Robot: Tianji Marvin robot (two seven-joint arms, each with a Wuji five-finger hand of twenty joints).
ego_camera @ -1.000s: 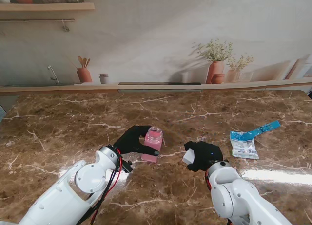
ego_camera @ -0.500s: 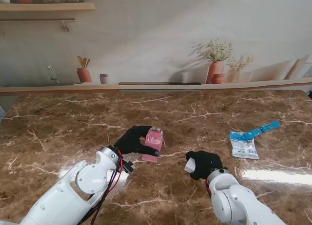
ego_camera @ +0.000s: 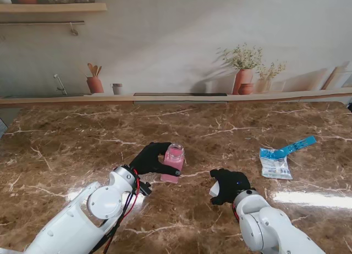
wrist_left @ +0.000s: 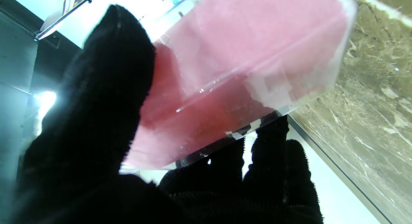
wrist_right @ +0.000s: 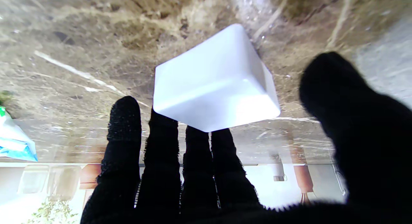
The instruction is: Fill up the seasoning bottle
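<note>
A: Around the pink seasoning bottle (ego_camera: 173, 163), near the middle of the marble table (ego_camera: 82, 138), the left hand (ego_camera: 149, 158) is closed in a grip. The left wrist view shows the thumb (wrist_left: 106, 88) on one face and the other fingers (wrist_left: 270, 143) on the opposite face. The bottle stands open-mouthed and looks slightly tilted.

B: And the right hand (ego_camera: 229, 186)?

A: It lies to the bottle's right and nearer to me, curled over a white square cap (ego_camera: 215, 186). In the right wrist view three fingertips (wrist_right: 162, 127) touch one edge of the cap (wrist_right: 214, 80), while the thumb (wrist_right: 341, 98) stands apart from it. Whether the cap is firmly held or only rested on, I cannot tell; it appears to sit on the table.

B: Which step is this?

A: Judged from the layout, the bottle is uncapped and steadied, and the cap is being set aside. Filling itself is not yet begun.

B: What does the next move call for?

A: Probably freeing the right hand from the cap and reaching farther right of the bottle to the blue-and-white refill packet (ego_camera: 275, 165), while the left hand holds the bottle upright.

B: The count?

A: One bottle, one cap, one packet with a blue strip (ego_camera: 297, 145) at its far corner, two hands.
</note>
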